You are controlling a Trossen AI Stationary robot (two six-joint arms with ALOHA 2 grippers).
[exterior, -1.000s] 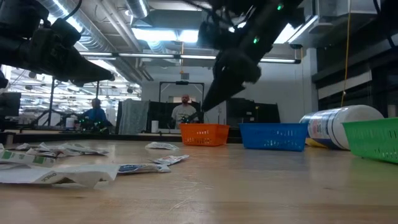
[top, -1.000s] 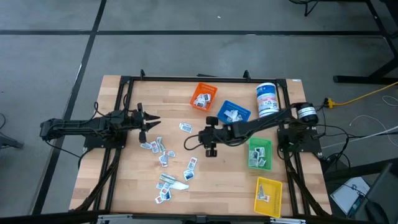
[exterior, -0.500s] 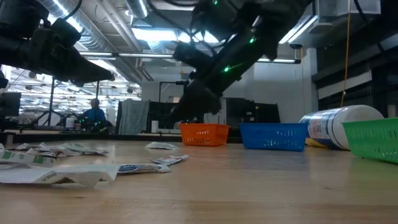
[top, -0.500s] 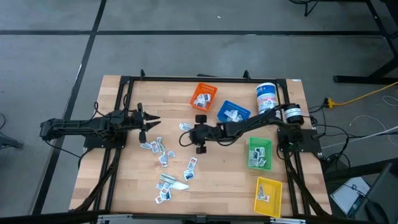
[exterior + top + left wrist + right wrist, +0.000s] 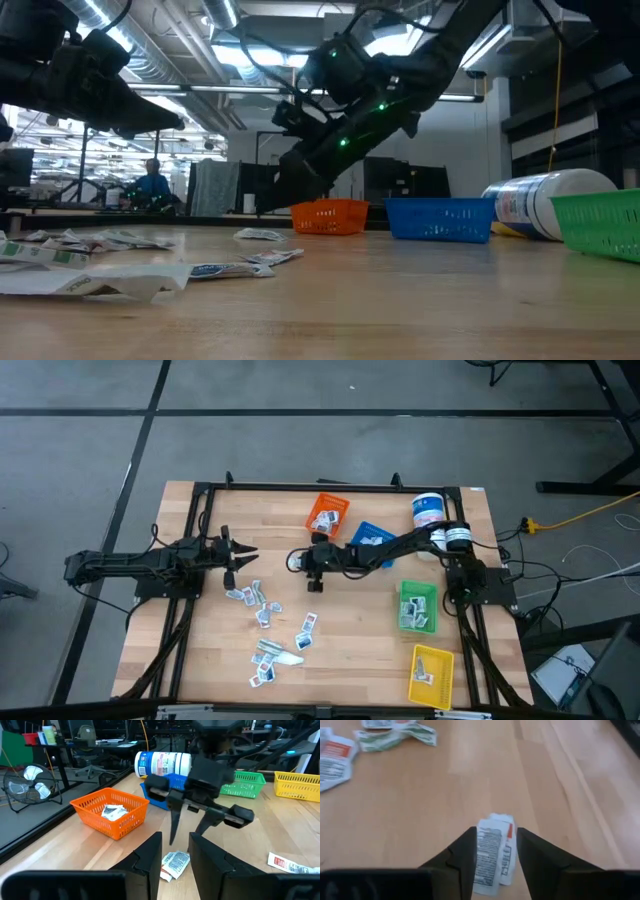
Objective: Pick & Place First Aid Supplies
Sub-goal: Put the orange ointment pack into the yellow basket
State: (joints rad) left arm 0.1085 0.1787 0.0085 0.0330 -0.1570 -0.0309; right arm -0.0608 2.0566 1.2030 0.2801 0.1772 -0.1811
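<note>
your right gripper (image 5: 300, 559) is hanging open over a packet (image 5: 492, 854) lying flat on the tabletop (image 5: 350, 645), left of the orange bin (image 5: 326, 515). if you're coming down skewed, one finger is likely pinning or pushing the packet, so it's sliding out. your left gripper (image 5: 247, 556) is waiting open near the other packets.

Small flat white packets (image 5: 262, 611) with blue, grey and red print, scattered flat across the wood, most in a loose trail toward the near edge. Two overlapping packets apart from the rest, near the middle, lying flat, black text and a red corner showing, slightly crumpled. A few more packets tucked in the bins: orange (image 5: 325, 517), blue (image 5: 374, 544), green (image 5: 413, 610) and yellow (image 5: 428, 674).
</note>
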